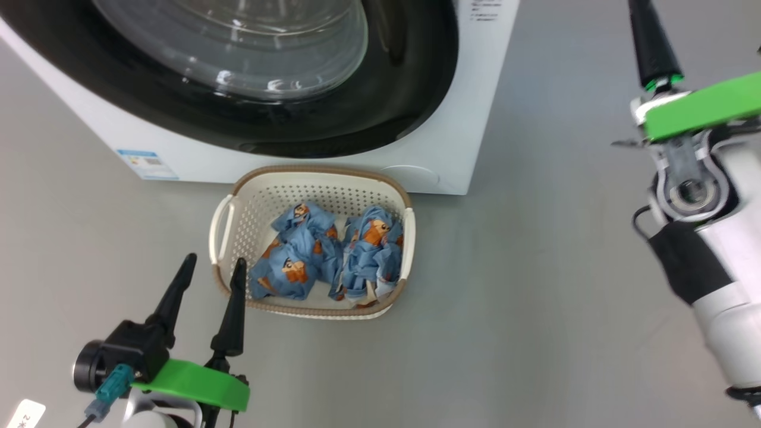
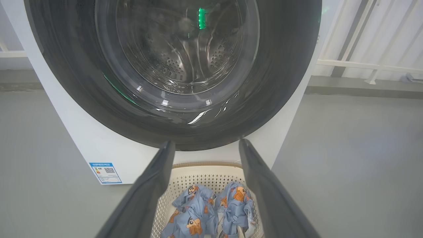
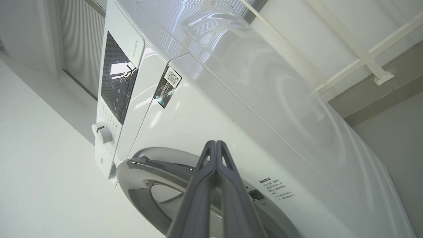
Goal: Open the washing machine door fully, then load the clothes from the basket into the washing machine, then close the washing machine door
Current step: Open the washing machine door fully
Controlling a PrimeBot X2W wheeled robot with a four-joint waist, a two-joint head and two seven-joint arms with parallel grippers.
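The washing machine point(image 1: 475, 107) stands at the top of the head view, its glossy black washing machine door point(image 1: 410, 89) lying flat against the front. The steel drum shows through the door's glass window point(image 2: 185, 59). On the floor just before it sits the basket point(image 1: 321, 173), holding the light blue clothes point(image 1: 309, 249) in two crumpled bundles. My left gripper point(image 1: 214, 261) hovers open and empty at the basket's near left corner. My right gripper point(image 3: 215, 143) is shut on nothing, raised beside the machine's right side, with its tips past the head view's top edge.
Grey floor spreads left and right of the machine. A blue label sticker point(image 2: 105, 172) marks its lower left front. The control panel point(image 3: 117, 86) and a white knob point(image 3: 102, 132) sit above the door point(image 3: 148, 188). A white railing point(image 2: 370, 66) runs behind on the right.
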